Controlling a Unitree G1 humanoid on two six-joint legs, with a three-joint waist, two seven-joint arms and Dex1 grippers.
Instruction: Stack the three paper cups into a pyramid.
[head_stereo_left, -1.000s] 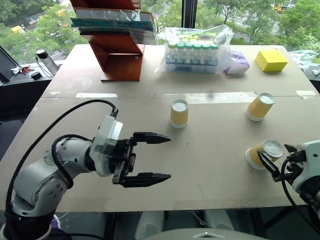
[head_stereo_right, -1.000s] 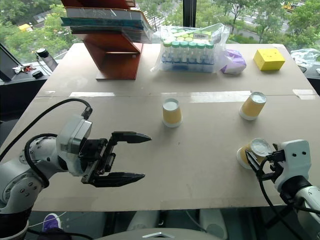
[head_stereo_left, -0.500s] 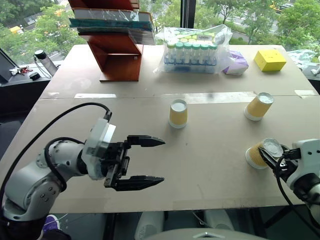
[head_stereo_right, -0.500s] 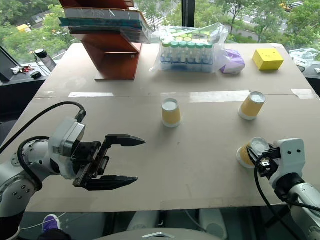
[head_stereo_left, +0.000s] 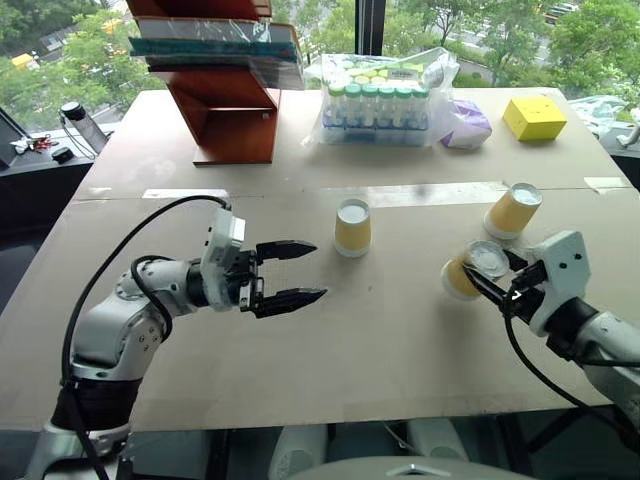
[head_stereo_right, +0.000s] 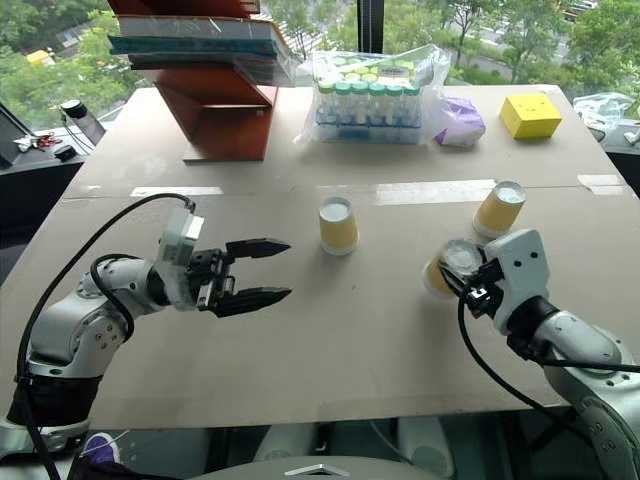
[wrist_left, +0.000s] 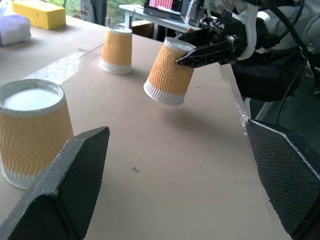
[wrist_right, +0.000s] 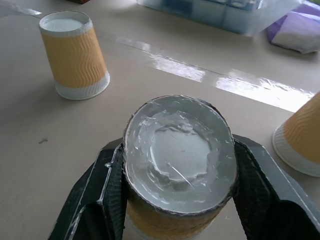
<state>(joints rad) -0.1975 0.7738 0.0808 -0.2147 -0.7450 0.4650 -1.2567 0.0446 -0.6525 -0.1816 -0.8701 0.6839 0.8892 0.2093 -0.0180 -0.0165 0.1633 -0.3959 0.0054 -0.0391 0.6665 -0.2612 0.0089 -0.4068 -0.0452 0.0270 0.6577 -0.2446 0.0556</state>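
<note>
Fingers (wrist_right: 100, 200) of my right gripper (head_stereo_left: 492, 285) clamp cup no. 1 (head_stereo_left: 466, 270), tilted, off table (head_stereo_left: 380, 340). Left gripper (head_stereo_left: 298, 270): black fingers spread wide, nothing between. I count 3 tapered paper cups, ribbed yellow-orange sides, white rims. Cup 2 (head_stereo_left: 352, 226) upside down mid-table, near left fingers; cup 3 (head_stereo_left: 513, 211) inverted, far right. Behind: bagged green-capped bottles (head_stereo_left: 380, 100), yellow block (head_stereo_left: 539, 117), red-brown stand (head_stereo_left: 235, 110).

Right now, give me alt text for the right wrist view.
The right claw is shut on an upside-down paper cup, seen bottom-first. Two more upside-down cups stand on the table: one cup beyond, another partly visible.
</note>
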